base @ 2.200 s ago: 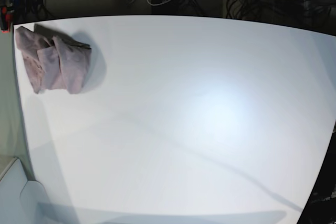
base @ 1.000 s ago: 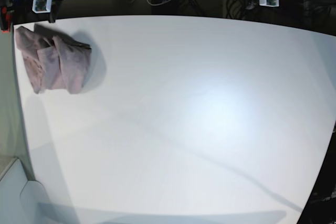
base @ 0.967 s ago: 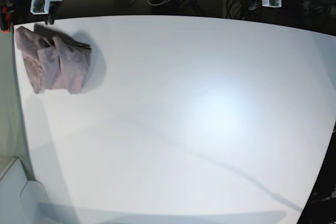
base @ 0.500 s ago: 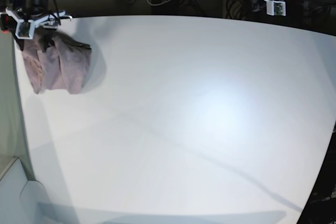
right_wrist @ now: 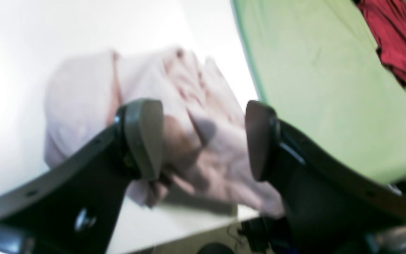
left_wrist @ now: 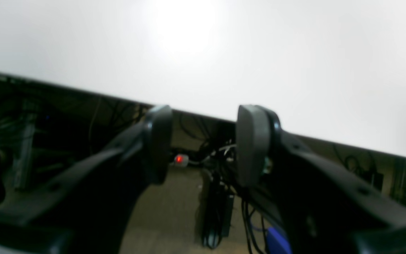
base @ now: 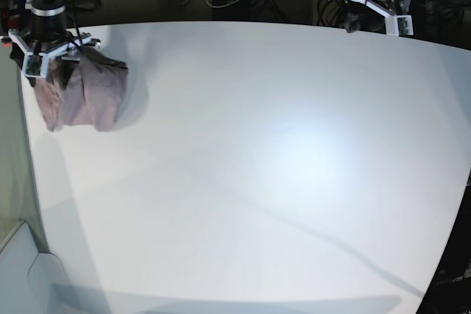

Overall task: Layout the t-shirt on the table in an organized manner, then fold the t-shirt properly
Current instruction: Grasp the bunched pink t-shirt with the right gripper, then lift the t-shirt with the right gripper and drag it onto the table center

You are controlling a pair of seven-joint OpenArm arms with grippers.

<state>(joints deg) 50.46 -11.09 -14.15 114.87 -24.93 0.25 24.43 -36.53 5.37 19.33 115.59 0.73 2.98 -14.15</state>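
while the t-shirt (base: 81, 93) lies bunched at the table (base: 280, 167) 's far corner, my right gripper (right_wrist: 203, 141) gapes empty above it and my left gripper (left_wrist: 203, 144) hangs parted past the far edge, so spreading and folding all remain.

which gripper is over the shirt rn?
The right gripper, jaws open above the bunched pink t-shirt at the table's corner. The left gripper is beyond the table's far edge, over floor cables.

No readable text — no labels, no numbers.
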